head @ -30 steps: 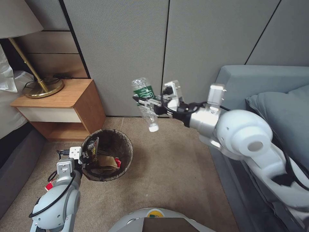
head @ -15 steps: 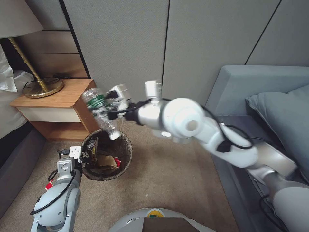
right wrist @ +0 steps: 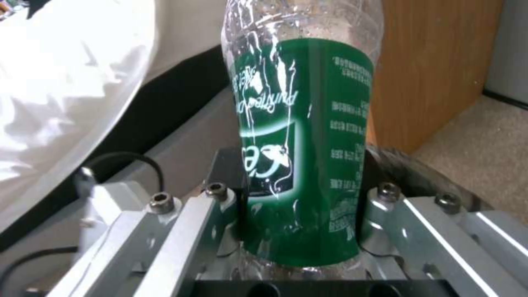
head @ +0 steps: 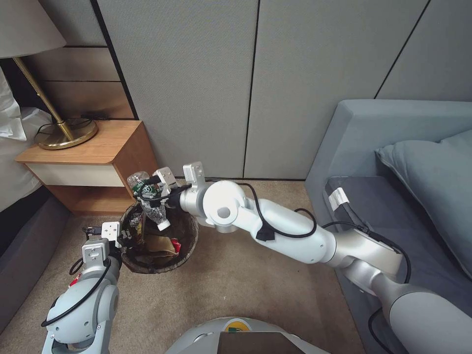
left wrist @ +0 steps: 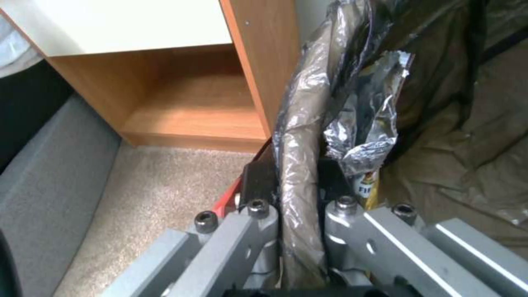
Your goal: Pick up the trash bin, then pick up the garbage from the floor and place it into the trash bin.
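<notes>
Right gripper left of frame centre, jaws pinching bottle, cap down over trash bin. Left gripper lower left, jaws clamped on bin rim.

Left end effector clamps the trash bin rim beside a nightstand.

The right arm stretches far across toward ten o'clock, its pincer clamped. The left arm sits bent at seven o'clock, its pincer closed, wrist pointing toward twelve.
</notes>
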Available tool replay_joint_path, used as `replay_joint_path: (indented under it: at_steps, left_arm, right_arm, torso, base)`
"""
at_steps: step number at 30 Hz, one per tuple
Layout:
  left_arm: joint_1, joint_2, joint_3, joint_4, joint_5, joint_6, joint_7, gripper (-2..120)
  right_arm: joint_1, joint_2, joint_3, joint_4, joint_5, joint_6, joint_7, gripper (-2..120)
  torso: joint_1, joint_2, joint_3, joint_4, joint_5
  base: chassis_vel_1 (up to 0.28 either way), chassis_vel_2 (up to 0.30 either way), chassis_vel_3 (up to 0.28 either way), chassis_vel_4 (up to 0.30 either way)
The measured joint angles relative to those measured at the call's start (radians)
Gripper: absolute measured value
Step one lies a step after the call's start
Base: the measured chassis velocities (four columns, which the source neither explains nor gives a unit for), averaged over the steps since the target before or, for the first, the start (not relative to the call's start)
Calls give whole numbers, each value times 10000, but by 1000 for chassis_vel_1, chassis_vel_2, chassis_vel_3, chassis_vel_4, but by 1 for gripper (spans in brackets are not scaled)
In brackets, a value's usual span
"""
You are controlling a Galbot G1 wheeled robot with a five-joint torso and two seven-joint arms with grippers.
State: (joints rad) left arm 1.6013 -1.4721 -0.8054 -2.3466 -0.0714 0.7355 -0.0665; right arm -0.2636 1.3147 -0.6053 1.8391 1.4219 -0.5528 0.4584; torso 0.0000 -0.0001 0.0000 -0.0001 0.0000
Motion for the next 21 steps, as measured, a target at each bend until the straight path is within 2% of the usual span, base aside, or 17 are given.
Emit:
replay_joint_path:
  at_steps: [10, 21]
  left_arm:
    - [-73, -12, 12, 125, -8, 0, -3, 4]
    - [-104, -40, 31, 155, -8, 0, -4, 4]
  right_arm:
    - [-1214, -99, -157, -241, -899, -4, -254, 26]
    - [-1652, 153, -158, -700, -1297, 86, -446, 26]
  torso:
    - [0, 0, 0, -1, 0]
    - [0, 0, 0, 1, 0]
  base:
    - [0, 0, 0, 0]
    - [0, 0, 0, 0]
